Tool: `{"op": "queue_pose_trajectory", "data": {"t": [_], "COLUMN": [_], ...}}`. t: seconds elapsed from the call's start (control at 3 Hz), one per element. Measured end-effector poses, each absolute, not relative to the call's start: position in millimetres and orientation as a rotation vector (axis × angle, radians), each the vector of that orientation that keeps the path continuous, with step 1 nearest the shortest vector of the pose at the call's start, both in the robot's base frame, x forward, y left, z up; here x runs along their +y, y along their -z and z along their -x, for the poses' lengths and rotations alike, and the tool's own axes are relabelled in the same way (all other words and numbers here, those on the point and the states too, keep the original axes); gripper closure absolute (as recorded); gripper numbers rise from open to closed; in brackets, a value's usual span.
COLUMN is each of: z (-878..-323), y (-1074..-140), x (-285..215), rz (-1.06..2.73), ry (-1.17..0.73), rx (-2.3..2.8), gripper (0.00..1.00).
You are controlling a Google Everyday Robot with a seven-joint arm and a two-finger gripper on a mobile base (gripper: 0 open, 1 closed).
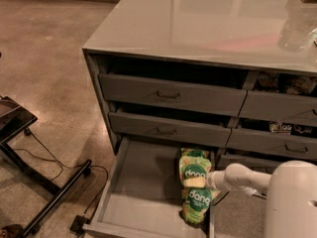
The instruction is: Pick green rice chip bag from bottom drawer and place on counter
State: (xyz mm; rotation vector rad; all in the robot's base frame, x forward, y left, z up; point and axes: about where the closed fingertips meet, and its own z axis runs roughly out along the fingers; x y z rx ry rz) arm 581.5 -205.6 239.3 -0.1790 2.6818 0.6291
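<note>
Bottom drawer (138,192): pulled out, with a grey floor and low sides; at least three pouches lie along its right side.
Green rice chip bag (197,206): nearer pouch, flat by the front right corner; white "dang" on a dark-green disc.
Claw (204,181): on the white arm (242,178) reaching in from the right, where the two nearest pouches meet; open or closed cannot be told.
Second pouch (193,163): just behind, same "dang" mark, touching the first.
Black stand (44,202): on the floor to the left, with cables.
Drawer fronts (168,94): two rows above, ajar.
Table (198,19): glossy grey top; clear object (297,31) at far right.
</note>
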Motion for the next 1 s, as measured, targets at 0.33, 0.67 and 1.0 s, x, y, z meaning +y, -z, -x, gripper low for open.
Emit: {"op": "queue_pose_trajectory", "data": {"t": [0.33, 0.67, 1.0], "z": [-579, -576, -575], "y": [-231, -224, -219], "x": [-204, -203, -202], "rz": [0.2, 0.22, 0.237], "ry": [-0.63, -0.63, -0.631], "rx": [2.705, 2.732, 2.748], "gripper": [0.0, 0.0, 0.0]}}
